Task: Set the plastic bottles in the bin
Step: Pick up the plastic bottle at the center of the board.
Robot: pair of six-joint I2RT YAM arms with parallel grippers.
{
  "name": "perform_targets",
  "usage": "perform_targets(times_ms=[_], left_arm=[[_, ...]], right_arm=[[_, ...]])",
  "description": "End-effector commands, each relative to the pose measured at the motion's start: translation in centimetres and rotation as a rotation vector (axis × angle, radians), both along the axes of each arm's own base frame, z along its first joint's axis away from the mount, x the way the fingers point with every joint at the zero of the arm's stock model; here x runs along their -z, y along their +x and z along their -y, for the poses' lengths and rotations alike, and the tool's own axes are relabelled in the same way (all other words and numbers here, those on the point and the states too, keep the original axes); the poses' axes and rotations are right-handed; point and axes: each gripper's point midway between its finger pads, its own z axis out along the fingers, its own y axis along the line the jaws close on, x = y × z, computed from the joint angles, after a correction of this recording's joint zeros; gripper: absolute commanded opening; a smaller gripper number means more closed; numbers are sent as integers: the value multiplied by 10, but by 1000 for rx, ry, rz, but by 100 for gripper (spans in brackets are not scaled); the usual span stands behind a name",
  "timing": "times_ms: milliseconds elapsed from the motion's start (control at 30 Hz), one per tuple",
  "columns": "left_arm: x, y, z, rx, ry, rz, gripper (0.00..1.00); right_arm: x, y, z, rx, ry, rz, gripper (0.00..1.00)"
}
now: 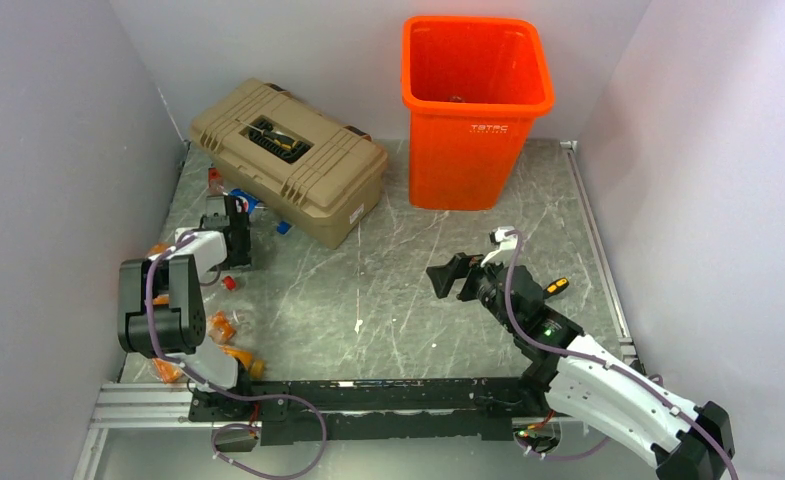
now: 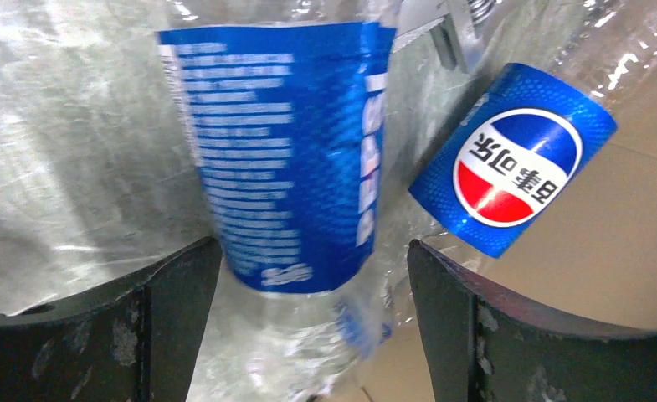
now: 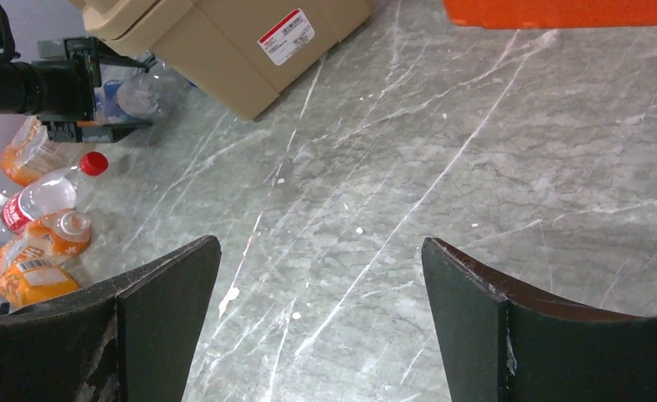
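Beside the tan ribbed toolbox [image 1: 288,160], the left claw [image 2: 312,244] stands wide astride a crinkled clear bottle [image 2: 283,151] with a blue label, not visibly pinching it. The right claw [image 3: 320,243] gapes wide, holding nothing, over the veined marble counter [image 3: 475,151]. The smooth orange bin [image 1: 473,160] stands at the counter's far edge, against the wall.

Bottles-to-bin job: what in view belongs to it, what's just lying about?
Belongs to the job:
- orange bin
- blue-label bottle
- Pepsi-logo bottle
- red-capped clear bottle
- orange-label bottles

Just lying about:
- tan toolbox, lid shut, beside the bin
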Motion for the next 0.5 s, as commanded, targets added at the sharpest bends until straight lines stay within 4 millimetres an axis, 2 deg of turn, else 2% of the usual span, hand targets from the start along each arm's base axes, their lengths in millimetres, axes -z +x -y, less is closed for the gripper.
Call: perform_targets(times_ms=[0,267,367,467], left_arm=[[3,7,-4,-16,4,-4,87],[13,14,3,34,-7,20,69],[6,15,3,51,8,37,64],[-10,13,1,76,41,50,61]], right_arm=[[-6,1,-1,7,24,17,95],[2,1,3,26,15,0,95],[2,2,2,26,14,-1,95],[1,2,2,26,13,3,95]])
